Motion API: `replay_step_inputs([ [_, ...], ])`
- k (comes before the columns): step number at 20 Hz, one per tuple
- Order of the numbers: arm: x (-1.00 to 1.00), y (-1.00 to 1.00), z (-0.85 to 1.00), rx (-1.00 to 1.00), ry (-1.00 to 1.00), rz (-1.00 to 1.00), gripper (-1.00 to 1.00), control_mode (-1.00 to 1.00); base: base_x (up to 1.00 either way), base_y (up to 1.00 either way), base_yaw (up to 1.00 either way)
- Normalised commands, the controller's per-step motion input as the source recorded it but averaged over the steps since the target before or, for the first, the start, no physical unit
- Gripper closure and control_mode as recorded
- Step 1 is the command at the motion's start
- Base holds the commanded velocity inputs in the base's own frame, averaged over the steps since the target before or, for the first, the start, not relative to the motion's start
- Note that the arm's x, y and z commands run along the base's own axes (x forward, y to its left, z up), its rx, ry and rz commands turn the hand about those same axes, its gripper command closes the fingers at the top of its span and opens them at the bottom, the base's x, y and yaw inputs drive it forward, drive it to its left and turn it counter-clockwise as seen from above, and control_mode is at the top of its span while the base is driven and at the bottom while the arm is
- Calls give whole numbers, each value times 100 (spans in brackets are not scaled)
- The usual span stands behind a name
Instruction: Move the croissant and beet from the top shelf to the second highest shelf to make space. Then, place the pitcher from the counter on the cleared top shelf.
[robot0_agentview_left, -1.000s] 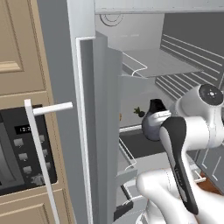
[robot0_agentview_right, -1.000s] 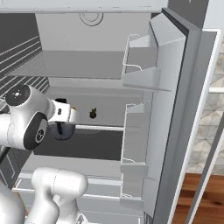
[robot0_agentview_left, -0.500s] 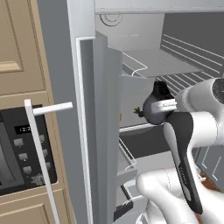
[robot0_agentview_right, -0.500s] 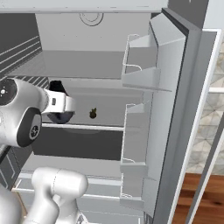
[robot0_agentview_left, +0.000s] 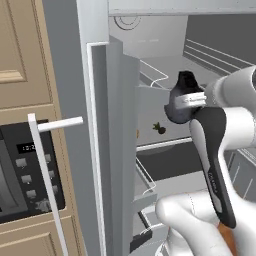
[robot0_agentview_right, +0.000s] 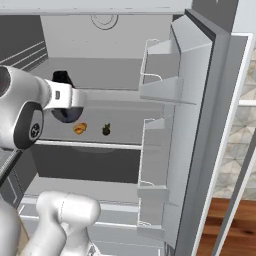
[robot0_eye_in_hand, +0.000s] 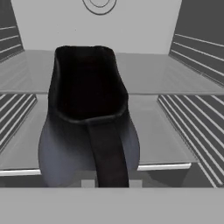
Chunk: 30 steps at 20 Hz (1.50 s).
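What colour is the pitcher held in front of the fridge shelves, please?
Dark grey-black; the pitcher shows best in the hand view.

No lettering, brand or sign can be read anywhere. The oven's black control panel (robot0_agentview_left: 30, 172), at about eight o'clock in the left base view, carries a small lit display (robot0_agentview_left: 27, 148) whose pale digits are too blurred to make out. The grey buttons under it show no legible marks.

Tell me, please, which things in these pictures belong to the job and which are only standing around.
Belonging to the job:
- dark grey glossy pitcher, carried in the arm's shut jaws
- small golden-orange croissant, on the second shelf
- small dark beet with green leaf tuft, beside it
- pale grey top shelf, bare

Only standing around:
- wire-railed door bins
- black oven
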Motion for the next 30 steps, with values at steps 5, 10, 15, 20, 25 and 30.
replay_step_inputs([
  [5, 19, 0, 34, 0, -13, 0, 100, -100, 0, 0, 0],
  [10, 35, -1, 36, 0, -9, 0, 100, -100, 0, 0, 0],
  [15, 55, 0, 6, 0, -1, 0, 100, -100, 0, 0, 0],
  [20, 69, 0, 0, 0, 0, 0, 100, -100, 0, 0, 0],
  [25, 74, 0, 0, 0, 0, 0, 100, -100, 0, 0, 0],
  [30, 75, 0, 0, 0, 0, 0, 100, -100, 0, 0, 0],
])
